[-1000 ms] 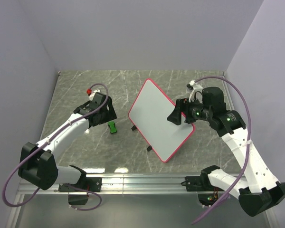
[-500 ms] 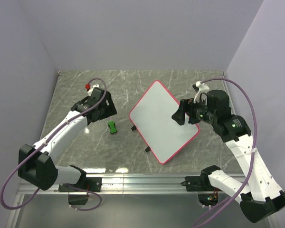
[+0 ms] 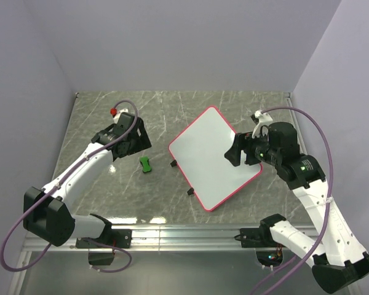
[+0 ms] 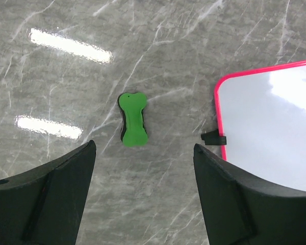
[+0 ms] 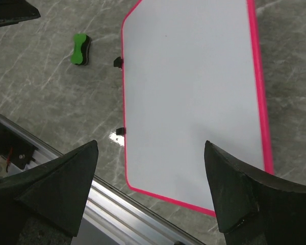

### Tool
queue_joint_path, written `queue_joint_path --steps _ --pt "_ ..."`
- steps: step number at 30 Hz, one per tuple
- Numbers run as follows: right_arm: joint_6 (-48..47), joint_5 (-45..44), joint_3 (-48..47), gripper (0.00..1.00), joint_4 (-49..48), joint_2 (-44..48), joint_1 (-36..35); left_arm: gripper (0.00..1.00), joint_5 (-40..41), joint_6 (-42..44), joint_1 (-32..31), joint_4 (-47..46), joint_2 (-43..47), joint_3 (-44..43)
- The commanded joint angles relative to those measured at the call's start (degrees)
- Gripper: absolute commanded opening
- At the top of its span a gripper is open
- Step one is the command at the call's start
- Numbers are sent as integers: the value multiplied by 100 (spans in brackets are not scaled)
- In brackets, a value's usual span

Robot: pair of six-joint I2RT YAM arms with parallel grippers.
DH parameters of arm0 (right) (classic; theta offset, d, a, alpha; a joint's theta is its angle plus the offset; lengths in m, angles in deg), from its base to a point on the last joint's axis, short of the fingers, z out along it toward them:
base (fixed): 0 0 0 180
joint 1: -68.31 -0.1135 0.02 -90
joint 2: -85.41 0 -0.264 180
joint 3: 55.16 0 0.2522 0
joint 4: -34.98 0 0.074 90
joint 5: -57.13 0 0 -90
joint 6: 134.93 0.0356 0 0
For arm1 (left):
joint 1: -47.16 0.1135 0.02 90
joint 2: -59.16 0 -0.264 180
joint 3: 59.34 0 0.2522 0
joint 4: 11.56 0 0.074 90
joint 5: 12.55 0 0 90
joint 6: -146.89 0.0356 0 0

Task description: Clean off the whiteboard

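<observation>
The whiteboard (image 3: 212, 157) lies skewed on its small black feet right of centre on the table (image 3: 166, 110), its face apparently blank, though faint marks might not show from these views. It looks stiff, light and slick, likely to skate on the smooth stone top under a wiping push, so its pink frame edge seems the place to pinch or pin it. The right gripper (image 5: 150, 145) hangs over the board with its jaws spread and empty, and the left gripper (image 4: 143, 153), equally wide and empty, hovers above the green eraser (image 4: 132, 120) just beside the board.
</observation>
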Motion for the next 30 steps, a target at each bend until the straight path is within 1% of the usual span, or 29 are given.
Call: queue_joint_path --steps 1,7,12,14,15,18,19,22,23,25,28,29,30 --pt "11 -54 75 91 -169 185 -43 81 -94 53 10 -4 124 -125" --pt "204 16 58 91 -265 220 -34 83 -67 62 10 49 203 -168" --pt "942 112 23 91 -537 483 -34 85 -129 264 10 -4 571 -212" --pt "1153 349 58 91 -581 667 -34 86 -59 421 10 66 774 -405" --pt "1224 524 127 91 -651 738 -43 86 -41 509 10 110 835 -519" --pt "1549 578 294 93 -739 993 -43 88 73 878 18 259 994 -1178" --pt "1628 535 356 94 -775 1124 -34 89 82 984 18 399 959 -1606" --pt "1813 499 655 95 -985 1371 -43 89 161 1274 18 654 792 -2285" --pt "1787 534 734 95 -1073 1554 -43 89 213 1345 18 760 661 -2696" --pt "1769 561 927 96 -1258 1827 -34 89 231 1406 27 726 555 -3111" --pt "1699 552 1112 97 -1399 2117 -34 90 187 1521 27 340 642 -3184" --pt "1681 543 1173 97 -1390 2180 -34 91 205 1521 27 43 695 -3114" --pt "1673 509 1200 97 -1390 2241 -34 95 179 1521 27 -134 747 -3035"
